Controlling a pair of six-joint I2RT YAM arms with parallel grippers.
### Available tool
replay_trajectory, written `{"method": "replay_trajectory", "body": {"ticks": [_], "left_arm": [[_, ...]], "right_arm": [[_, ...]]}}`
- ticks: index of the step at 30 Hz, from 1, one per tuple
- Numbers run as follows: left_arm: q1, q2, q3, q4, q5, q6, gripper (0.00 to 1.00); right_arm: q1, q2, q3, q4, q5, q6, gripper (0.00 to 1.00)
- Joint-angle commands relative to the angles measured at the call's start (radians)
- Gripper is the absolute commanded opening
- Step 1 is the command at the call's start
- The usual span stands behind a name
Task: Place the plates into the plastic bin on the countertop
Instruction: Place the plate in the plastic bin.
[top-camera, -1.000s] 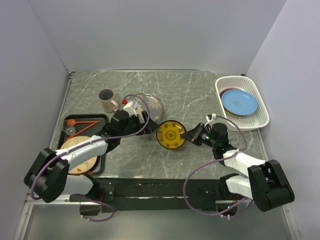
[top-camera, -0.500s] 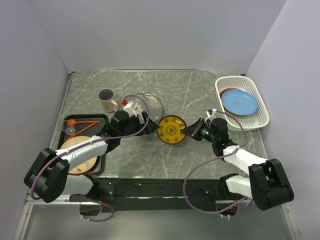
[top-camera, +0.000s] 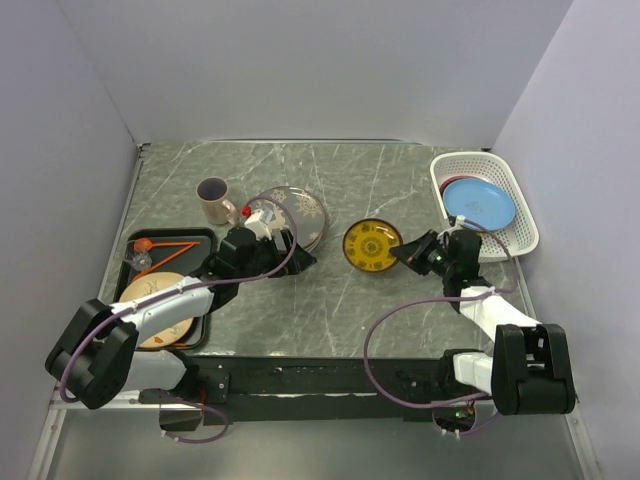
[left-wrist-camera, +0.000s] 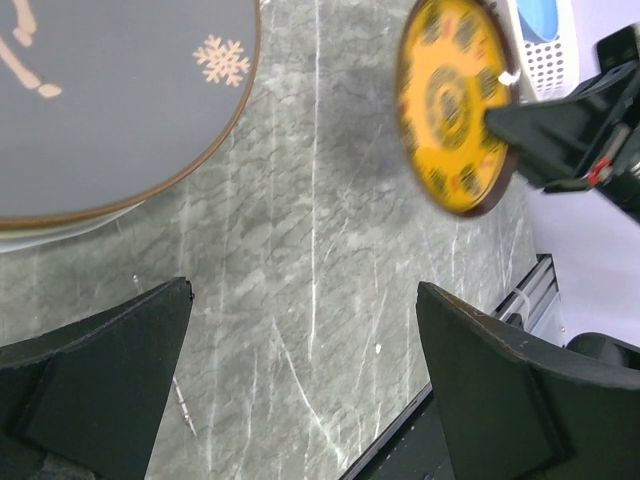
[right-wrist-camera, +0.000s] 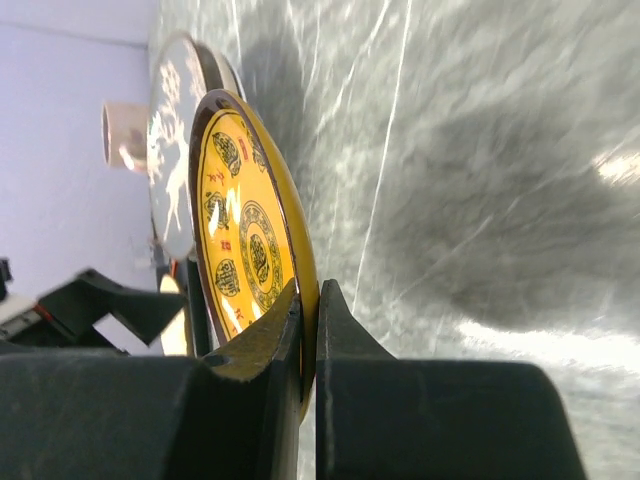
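Yellow patterned round plate (top-camera: 372, 245): being carried by its edge, clear of the grey-green stone-look surface (top-camera: 350, 180), with its shadow falling on the stone in the right wrist view. Right pincer (right-wrist-camera: 305, 300) is pinching only a narrow bit of the rim, jaws pressed nearly together on it.

Risks, as judged:
- Rim-only hold, with most of the plate's weight hanging out from the jaws. The plate is likely wanting to swing or slide out. A jerk would be dropping it onto stone, where it may chip.
- White perforated plastic bin (top-camera: 520, 235) is looking only a little wider than a plate. Coming in low or off-centre, the plate's leading edge would be catching the near wall and shoving or tipping the bin.
- Round blue plate (top-camera: 480, 203) is already lying in the bin. Releasing from height would be knocking the two together.

Position: the plate is sticking out ahead of the right pincer's fingertips, toward its left. The bin is lying to that pincer's right and just beyond it. Left pincer (left-wrist-camera: 300, 340) is hovering spread wide, holding nothing. The dark plate with pale branch motifs (left-wrist-camera: 100, 90) is just ahead of it, and the yellow plate is well apart to its right.
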Motion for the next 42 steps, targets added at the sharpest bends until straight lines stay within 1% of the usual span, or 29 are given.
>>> {"method": "replay_trajectory", "body": {"ticks": [1,13,25,32,42], "left_arm": [[-0.003,-0.023,-0.008,0.050,0.005,-0.010,0.99],[-0.003,-0.025,0.000,0.016,0.008,-0.004,0.99],[-0.003,-0.036,-0.021,0.039,0.029,-0.016,0.99],[-0.003,-0.045,-0.026,0.033,0.031,-0.005,0.99],[-0.003,-0.017,-0.021,0.052,0.054,-0.015,0.99]], "right_arm": [[-0.061,-0.007,0.061,0.016,-0.059,-0.031,0.00],[-0.169,0.022,0.105,0.005,-0.096,-0.042,0.00],[-0.244,0.025,0.119,0.005,-0.094,-0.026,0.00],[-0.342,0.054,0.122,0.018,-0.122,-0.016,0.00],[-0.427,0.054,0.164,-0.002,-0.128,0.000,0.00]]}}
